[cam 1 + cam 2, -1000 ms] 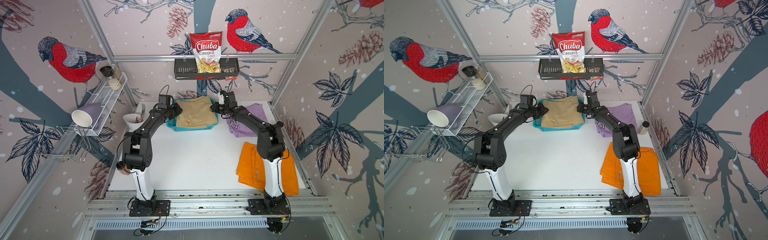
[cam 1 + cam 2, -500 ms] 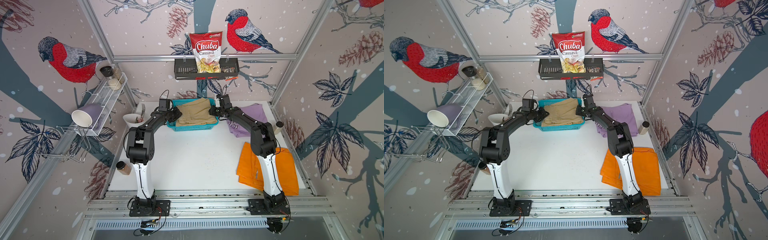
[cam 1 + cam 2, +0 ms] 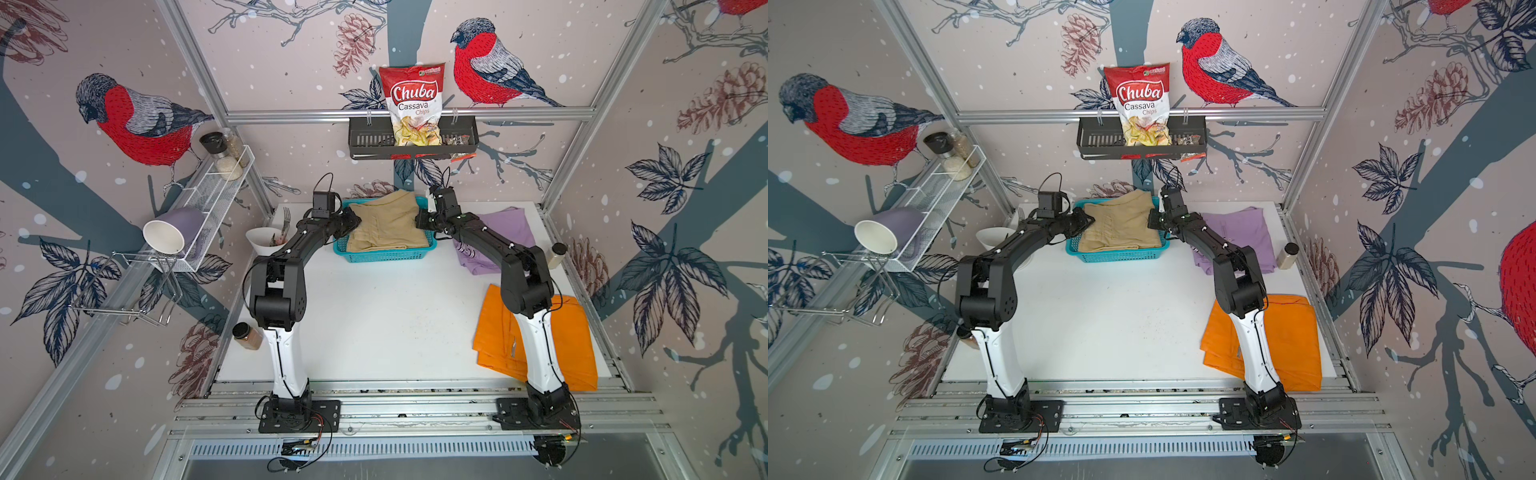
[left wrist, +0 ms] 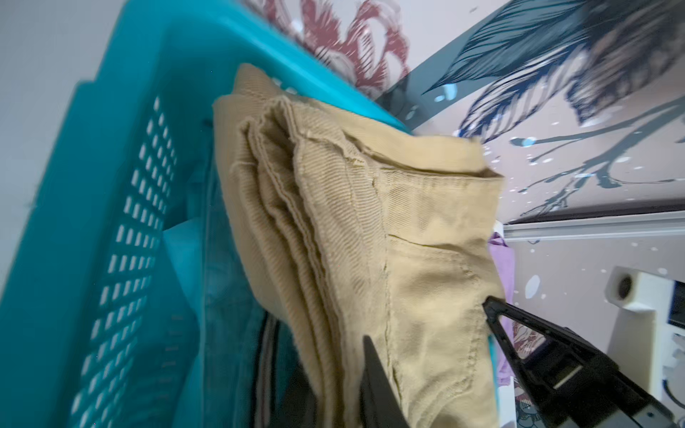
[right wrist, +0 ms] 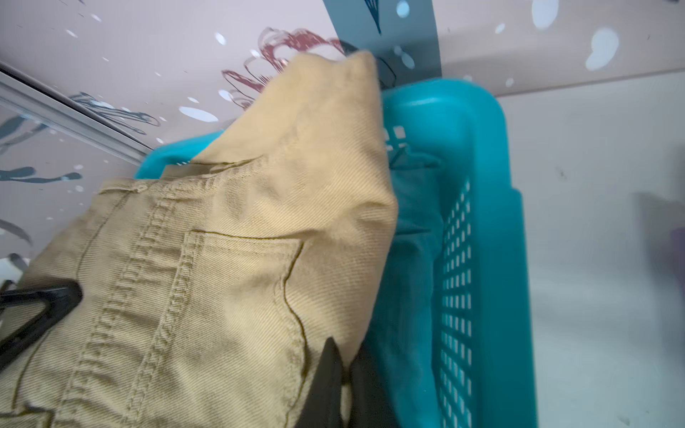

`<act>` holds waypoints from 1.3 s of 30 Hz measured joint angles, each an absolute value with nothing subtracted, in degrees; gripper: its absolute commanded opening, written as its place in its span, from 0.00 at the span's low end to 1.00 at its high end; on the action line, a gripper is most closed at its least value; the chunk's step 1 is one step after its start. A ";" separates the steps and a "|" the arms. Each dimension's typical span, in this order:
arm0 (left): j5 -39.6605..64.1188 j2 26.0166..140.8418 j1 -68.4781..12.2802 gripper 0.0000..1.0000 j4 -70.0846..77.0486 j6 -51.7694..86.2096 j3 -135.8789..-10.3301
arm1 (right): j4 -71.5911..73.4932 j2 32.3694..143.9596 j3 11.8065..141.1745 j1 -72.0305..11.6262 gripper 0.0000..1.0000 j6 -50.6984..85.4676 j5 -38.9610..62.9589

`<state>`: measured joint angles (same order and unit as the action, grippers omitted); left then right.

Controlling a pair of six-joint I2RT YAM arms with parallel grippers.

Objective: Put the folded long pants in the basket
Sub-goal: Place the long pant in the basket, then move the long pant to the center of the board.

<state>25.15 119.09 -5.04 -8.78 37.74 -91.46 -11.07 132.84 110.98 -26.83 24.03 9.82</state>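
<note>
I see my left gripper and right gripper both pinching the khaki pants, in the teal basket over blue pants, lilac pants and orange pants outside on the table

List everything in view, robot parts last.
khaki pants: 1, tan, over the basket
basket: 1, teal, back of table
blue pants: 1, blue, in basket under khaki pants
lilac pants: 1, lilac, table, right of basket
orange pants: 1, orange, table, front right
chips bag: 1, red and white, in wall rack
wall rack: 1, black, back wall
wire shelf: 1, white, left wall
cup: 1, lilac, lying on wire shelf
jars: 2, clear, wire shelf's far end
bowl: 1, white, left of basket
spice jar: 1, brown, table's front left
bottle: 1, beige, table's right edge
left hand: 1, black, shut on khaki pants
right hand: 1, black, shut on khaki pants
</note>
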 measured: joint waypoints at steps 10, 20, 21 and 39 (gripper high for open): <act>29.74 121.43 -3.64 0.00 3.33 38.87 -88.05 | -5.56 135.17 109.65 -26.33 0.00 23.57 10.31; 30.33 121.82 -3.64 0.19 11.35 38.61 -85.91 | 2.94 135.76 107.20 -25.89 0.00 19.62 9.54; 30.09 121.78 -3.64 0.34 11.66 38.61 -85.73 | 3.53 135.79 106.98 -25.80 0.00 19.64 9.76; 19.42 95.24 -7.90 0.94 -0.67 41.78 -74.08 | 1.45 114.67 92.05 -30.89 0.76 21.28 0.91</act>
